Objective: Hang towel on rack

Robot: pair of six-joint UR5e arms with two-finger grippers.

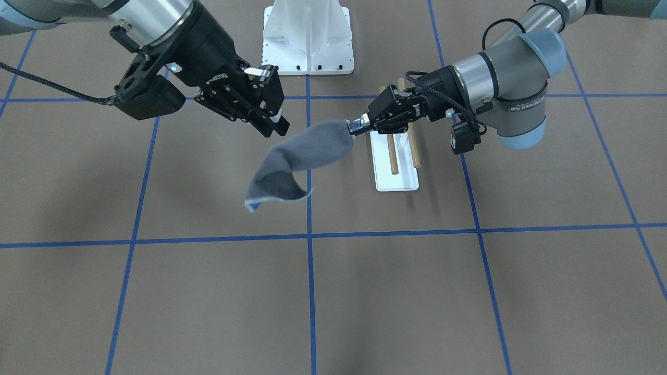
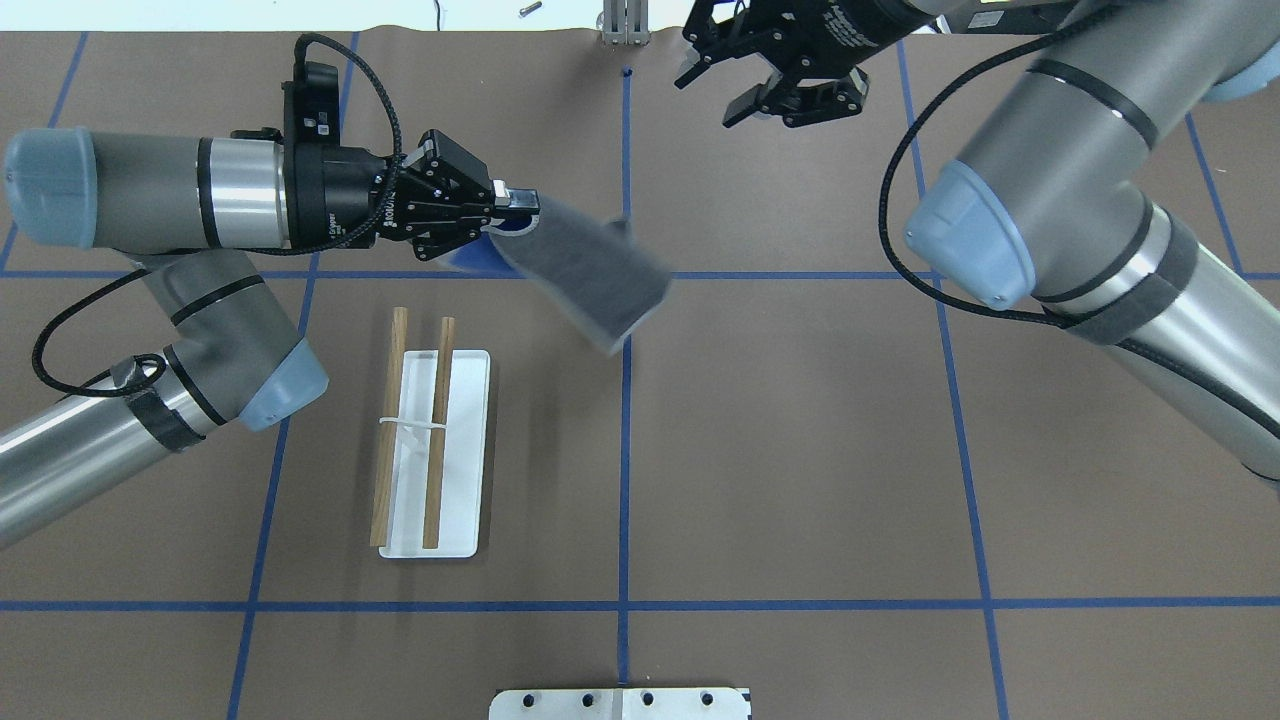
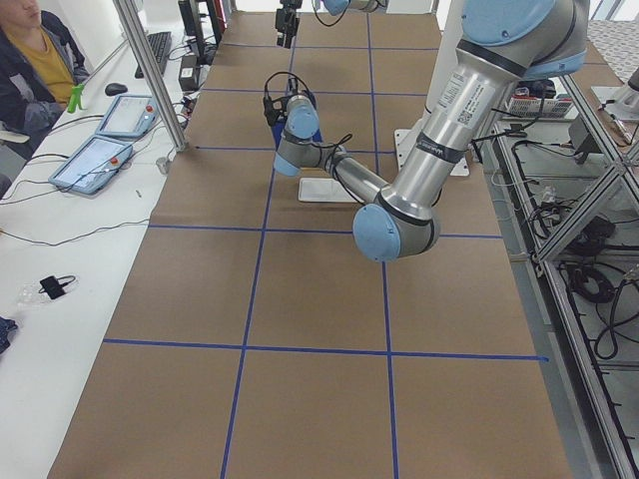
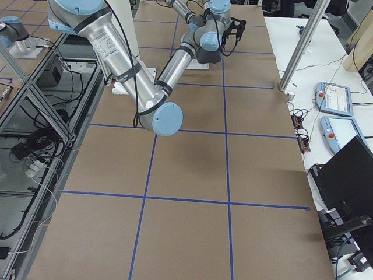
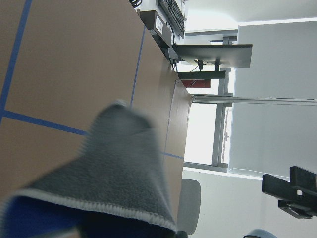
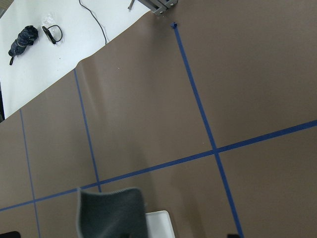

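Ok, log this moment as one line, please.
left gripper: shut on towel, held above table | right gripper: open, empty | rack: bare | status: towel not yet hung

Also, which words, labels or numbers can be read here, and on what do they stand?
"ROBOTIQ": black body of the left two-finger gripper, which holds the dark grey cloth towel.
"ROBOTIQ": black body of the right two-finger gripper.
White sticker on the left arm's silver tube: too small to read.

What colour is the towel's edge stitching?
Light grey on the dark grey towel; clearest in the left wrist view.
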